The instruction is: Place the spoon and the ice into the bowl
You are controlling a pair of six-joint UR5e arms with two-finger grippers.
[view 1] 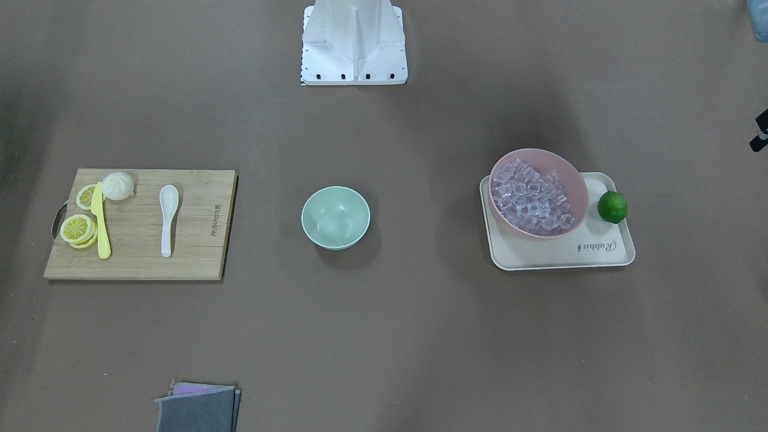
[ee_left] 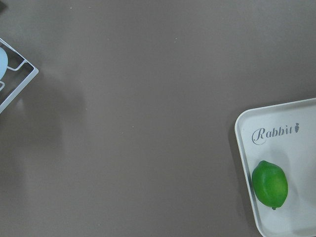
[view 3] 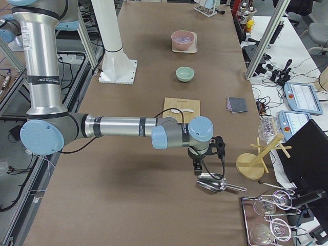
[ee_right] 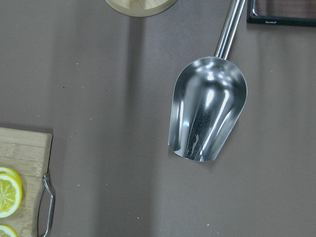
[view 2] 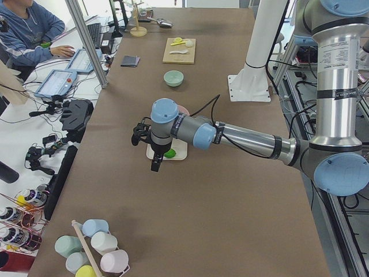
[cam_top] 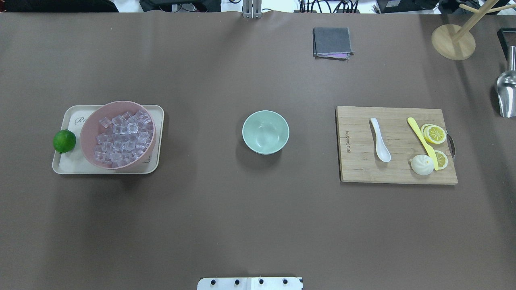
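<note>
The bowl (cam_top: 265, 133) stands upright mid-table, well apart from everything else. To its right, the spoon (cam_top: 380, 140) lies flat on a cutting board (cam_top: 363, 171), scoop toward the robot and handle away. Farther right on the board, a yellow knife (cam_top: 421, 141) crosses the lemon slices (cam_top: 436, 133) and hides part of them. To the bowl's left, the ice (cam_top: 121, 139) is heaped in a pink bowl (cam_top: 89, 129). This sits on a tray (cam_top: 158, 121) and leaves the tray's 'Rabbit' lettering readable. A lime (cam_top: 64, 141) lies on the tray at the side farthest from the bowl. Farther out still, the left gripper (view 2: 155, 167) hangs about the tray's outer end. The right gripper (view 3: 196, 168) hangs beyond the board, over a metal scoop (ee_right: 207, 116) whose handle the frame cuts off. Both grippers show only small, in side views, so I cannot tell how wide either stands.
</note>
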